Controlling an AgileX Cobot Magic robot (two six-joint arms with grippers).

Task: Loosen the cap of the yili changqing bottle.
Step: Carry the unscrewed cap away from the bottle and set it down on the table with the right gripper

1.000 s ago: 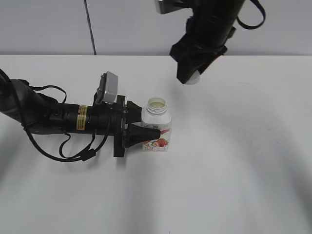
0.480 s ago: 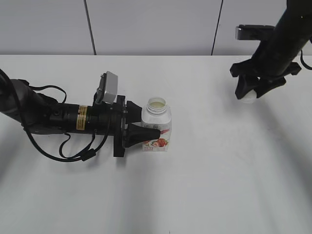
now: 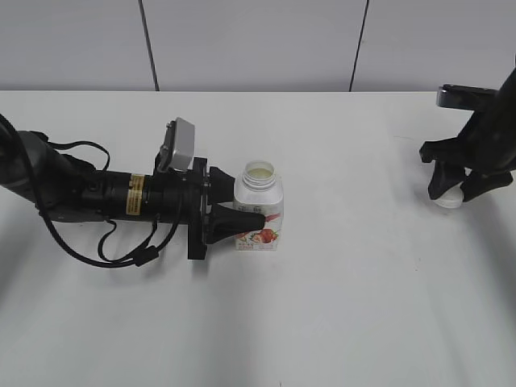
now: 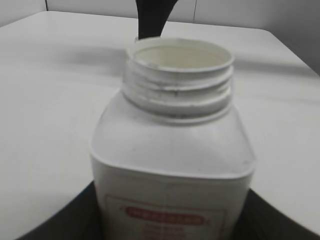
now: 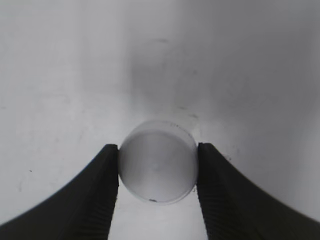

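The yili changqing bottle (image 3: pixel 260 211) stands upright mid-table, white with a pink-red strawberry label. Its threaded neck is open, with no cap on it. My left gripper (image 3: pixel 242 219) lies sideways and is shut on the bottle's body; the left wrist view shows the bottle (image 4: pixel 172 150) close up between the dark fingers. The white cap (image 3: pixel 448 197) is at the far right, low at the table surface, held between the fingers of my right gripper (image 3: pixel 454 187). In the right wrist view the cap (image 5: pixel 157 161) sits pressed between both fingers of my right gripper (image 5: pixel 157 165).
The white table (image 3: pixel 339 306) spreads around both arms. A grey panelled wall (image 3: pixel 242 40) runs along its far edge. The left arm's body and cables (image 3: pixel 97 197) lie across the table's left side.
My right gripper carried the cap from above the bottle to the right and down to the table at the far right. The left gripper and the bottle stayed still.
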